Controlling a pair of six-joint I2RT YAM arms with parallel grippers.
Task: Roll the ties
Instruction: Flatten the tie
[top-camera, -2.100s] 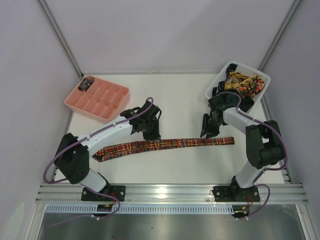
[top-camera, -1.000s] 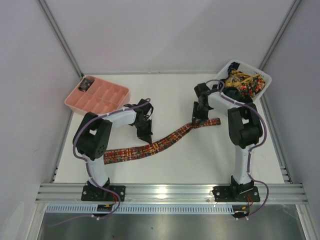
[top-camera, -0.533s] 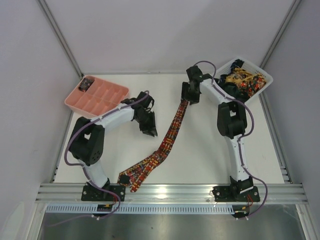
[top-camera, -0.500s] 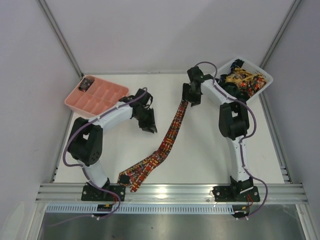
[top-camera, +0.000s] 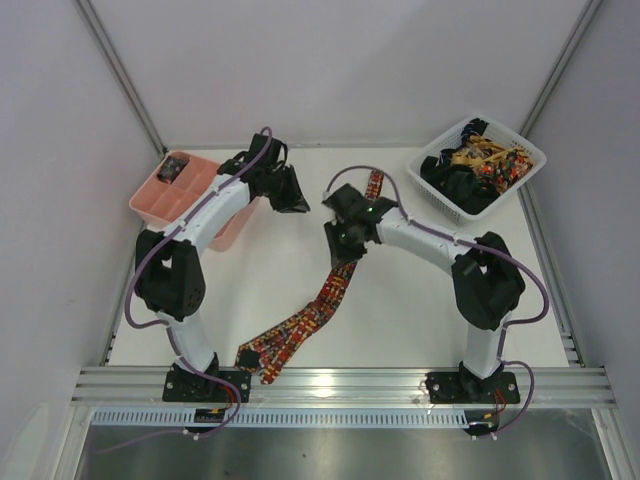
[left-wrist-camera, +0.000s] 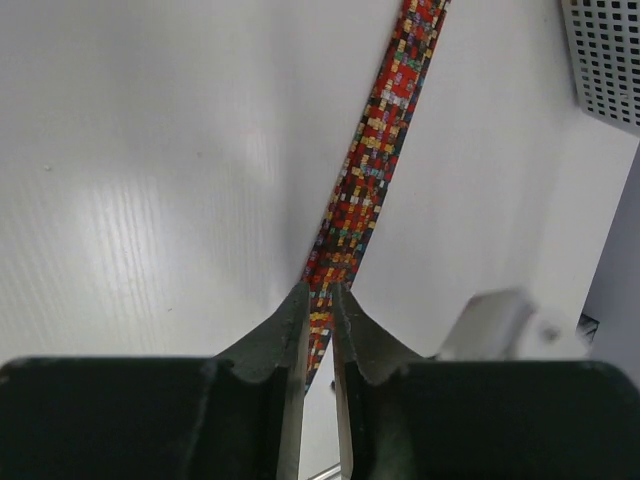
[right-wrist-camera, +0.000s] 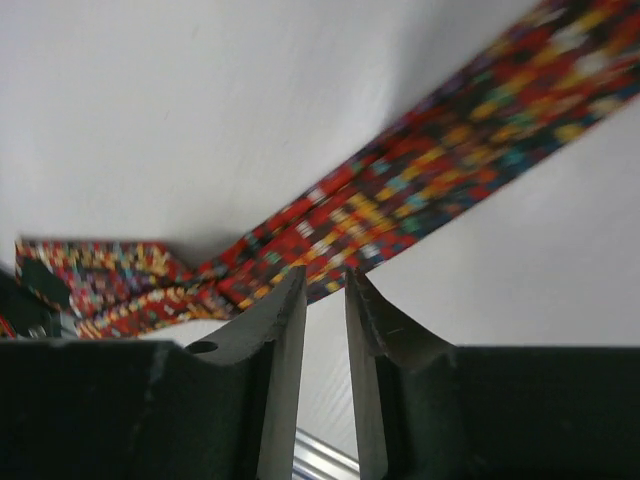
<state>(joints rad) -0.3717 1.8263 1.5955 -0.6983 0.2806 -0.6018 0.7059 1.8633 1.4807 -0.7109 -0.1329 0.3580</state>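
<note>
**Plainly soft goods: one limp tie laid slantwise, both tools empty**

Stretched across the white surface (top-camera: 420, 300), the patterned tie (top-camera: 330, 290) runs from its narrow end near the far middle down to a wider, bunched end by the near-left edge. It looks light and floppy. It will likely sag, twist and slide on the smooth top, so a roll probably has to start at one end, pinched across the width, with the rest kept flat.

The right tool (top-camera: 345, 240) hangs over the upper half of the tie. In the wrist view its fingers show only a thin slit, with nothing between them. The left tool (top-camera: 292, 203) sits well off to the side, just beside the pink tray (top-camera: 150, 205). It is likewise nearly closed and holds nothing.

More ties (top-camera: 480, 160) lie heaped in the white basket (top-camera: 535, 155) at the far right, well apart from the laid-out one. Something dark sits in the tray's far corner compartment, too small to identify. Nothing lies on the tie's line, but the right arm itself crosses it, which could crowd a two-tool roll.
</note>
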